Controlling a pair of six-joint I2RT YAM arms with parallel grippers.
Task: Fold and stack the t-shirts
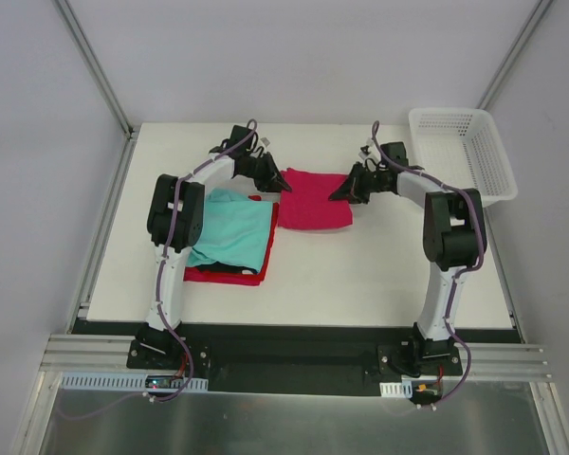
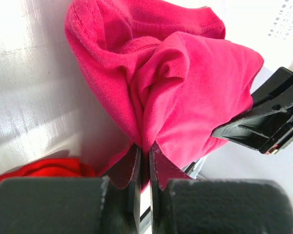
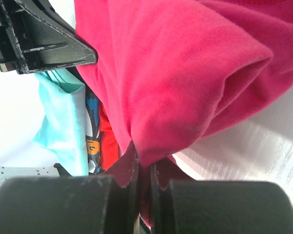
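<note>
A magenta-pink t-shirt (image 1: 315,199) lies folded near the middle back of the table. My left gripper (image 1: 283,183) is shut on its left edge, and the cloth (image 2: 176,83) bunches up from between the jaws. At the shirt's right edge my right gripper (image 1: 335,193) pinches a fold of the same pink shirt (image 3: 185,73). Left of it lies a stack of folded t-shirts: a teal one (image 1: 229,230) on top, a dark printed one and a red one (image 1: 223,276) underneath. The teal shirt (image 3: 63,122) also hangs into the right wrist view.
A white mesh basket (image 1: 463,152) stands at the back right corner of the table. Grey walls close in the table on both sides. The other arm's black fingers (image 2: 263,122) show in each wrist view.
</note>
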